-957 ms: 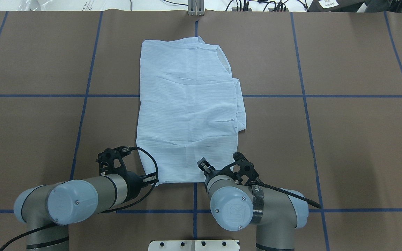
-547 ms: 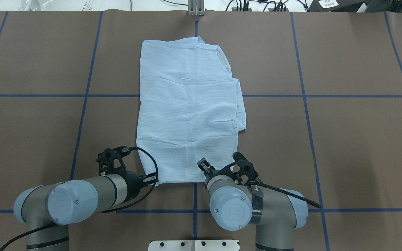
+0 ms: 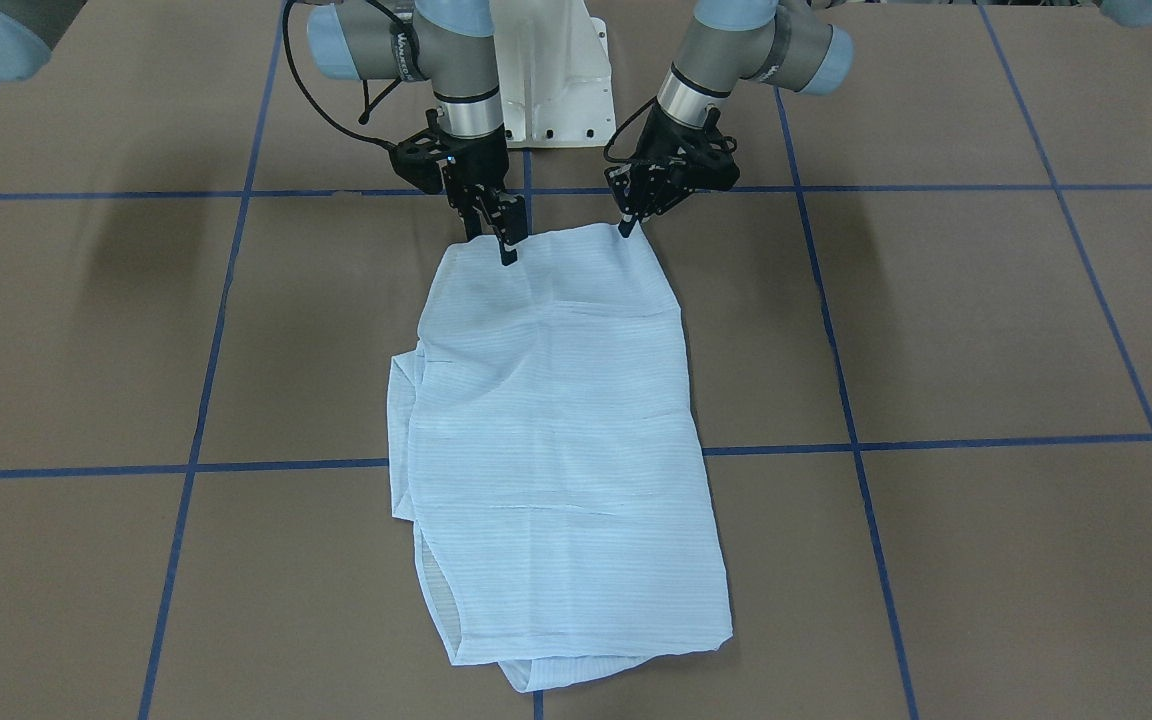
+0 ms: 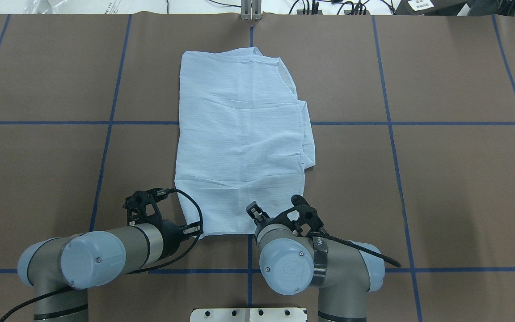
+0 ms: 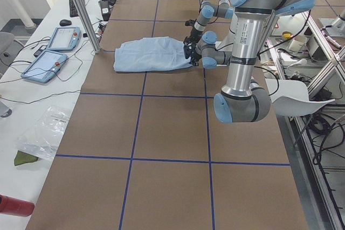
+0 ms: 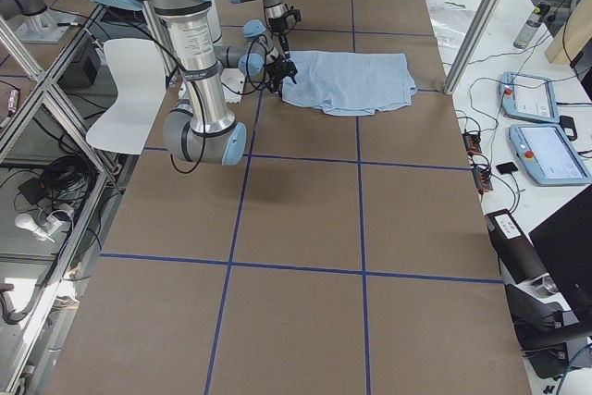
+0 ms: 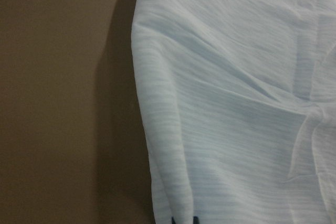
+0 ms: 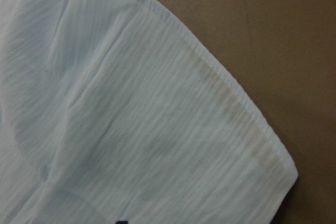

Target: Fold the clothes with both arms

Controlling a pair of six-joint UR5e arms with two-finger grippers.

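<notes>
1. The left gripper is hanging right at the near hem of the shirt, on the corner at the robot's left. In the left wrist view 2 dark tips are sitting close together with cloth bunching into them, so I'm reading those jaws as pinching the hem.
2. The right gripper is sitting on that same hem, a little inboard of the other corner. Only 1 dark tip is peeking into the right wrist view, so I'm reading its jaws as spread, not biting cloth.
3. So the shirt is stretching straight ahead of both sets of jaws. Neither arm is nearer; both are meeting the near edge.
4. The shirt is lying flat on the brown table, narrowed to 1 long rectangle and crossing a blue tape line.
5. Its long axis is running from the robot toward the far table edge, hem near, what looks like the neck opening far. An under-layer is poking out along the robot's right side.
6. My call: the coming fold is depending on that axis, with both grippers carrying the hem forward in parallel, or the fold will skew.
</notes>
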